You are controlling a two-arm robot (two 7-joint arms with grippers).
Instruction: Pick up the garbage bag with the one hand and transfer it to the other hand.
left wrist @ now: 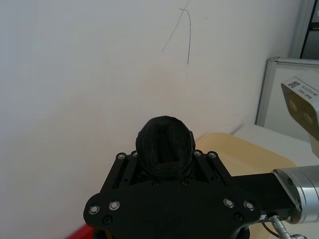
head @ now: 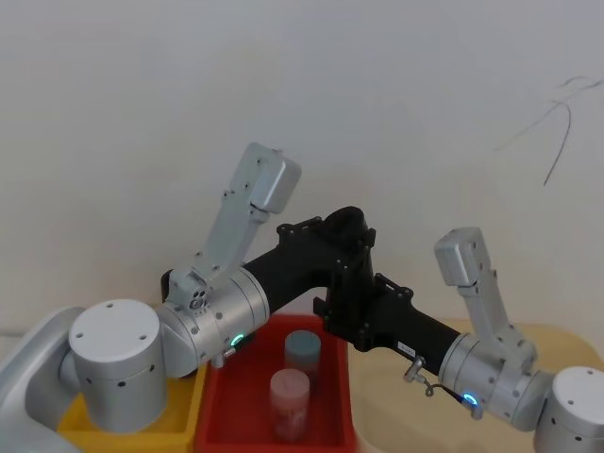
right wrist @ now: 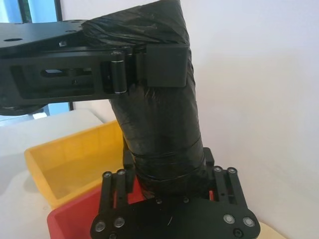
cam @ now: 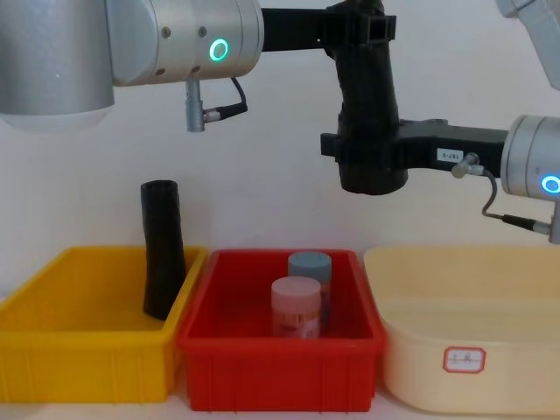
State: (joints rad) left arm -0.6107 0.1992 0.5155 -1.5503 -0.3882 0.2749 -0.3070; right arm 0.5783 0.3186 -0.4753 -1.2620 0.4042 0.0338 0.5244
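Black garbage bag [cam: 366,92] in left gripper [cam: 360,31], right gripper [cam: 372,162] closing on it

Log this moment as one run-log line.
phase: handover | garbage bag: upright, held above red bin | left hand: shut on top | right hand: closing on lower end

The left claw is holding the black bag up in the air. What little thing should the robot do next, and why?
Probably open the left claw slowly once the right one has shut. The garbage bag hangs upright above the red bin, with the left claw clamped near its top and the right claw closing around its lower part. Once both are gripping, letting one go would finish the handover.
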